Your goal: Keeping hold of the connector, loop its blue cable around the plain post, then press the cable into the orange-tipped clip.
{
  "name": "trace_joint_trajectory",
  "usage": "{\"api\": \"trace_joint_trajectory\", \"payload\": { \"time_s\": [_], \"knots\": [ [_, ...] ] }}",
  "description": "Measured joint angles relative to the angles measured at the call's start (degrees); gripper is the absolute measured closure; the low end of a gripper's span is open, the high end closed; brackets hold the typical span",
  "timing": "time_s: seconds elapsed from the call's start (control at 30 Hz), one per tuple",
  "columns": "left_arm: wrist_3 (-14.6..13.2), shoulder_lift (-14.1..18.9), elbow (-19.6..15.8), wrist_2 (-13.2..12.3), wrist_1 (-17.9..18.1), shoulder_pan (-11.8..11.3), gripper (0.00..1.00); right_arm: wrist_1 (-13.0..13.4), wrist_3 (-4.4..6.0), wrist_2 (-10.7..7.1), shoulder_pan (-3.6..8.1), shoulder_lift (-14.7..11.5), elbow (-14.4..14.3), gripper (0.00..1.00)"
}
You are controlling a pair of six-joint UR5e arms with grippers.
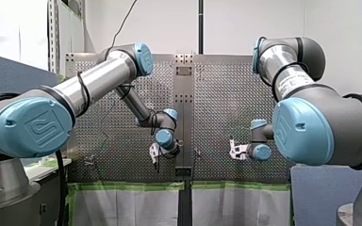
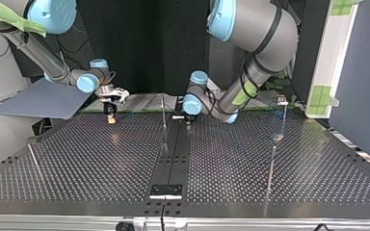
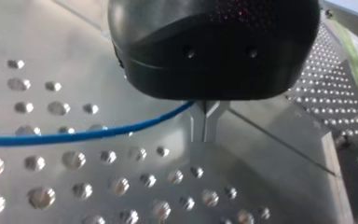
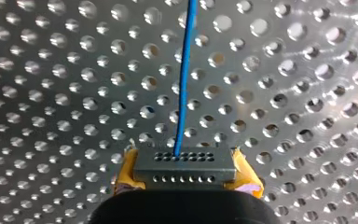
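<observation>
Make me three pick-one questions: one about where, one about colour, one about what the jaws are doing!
1. Where is the connector? A) between the yellow pads of my right gripper B) flat on the table C) on a post
2. What colour is the cable? A) red B) blue C) green
3. My right gripper's jaws are: A) wide open B) shut on the connector C) holding a cup
Answers: A, the pads flank it; B, it runs blue from the connector; B, the pads press its sides.

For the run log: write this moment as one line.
right gripper: shut on connector | left gripper: shut on blue cable | both low over perforated table
</observation>
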State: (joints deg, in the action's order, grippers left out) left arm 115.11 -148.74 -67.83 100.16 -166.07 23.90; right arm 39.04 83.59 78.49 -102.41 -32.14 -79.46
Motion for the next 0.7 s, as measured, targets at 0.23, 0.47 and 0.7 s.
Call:
{"api": "trace_joint_trajectory", "payload": {
  "time_s": [0.23, 0.47, 0.7],
  "knots": [
    [0.03, -0.03, -0.03, 0.37, 0.53, -0.49, 1.00, 0.02, 0.22, -1.10, 0.29, 0.06, 1.63, 1.00],
    [-0.32, 0.00, -0.12, 0.41, 0.74, -0.41, 1.00, 0.17, 0.60, -1.72, 0.54, 0.16, 2.16, 1.00],
    [-3.15, 0.08, -2.76, -1.83, 0.86, 0.59, 1.00, -0.30, 0.54, -1.80, 0.60, 0.28, 2.17, 1.00]
  ]
}}
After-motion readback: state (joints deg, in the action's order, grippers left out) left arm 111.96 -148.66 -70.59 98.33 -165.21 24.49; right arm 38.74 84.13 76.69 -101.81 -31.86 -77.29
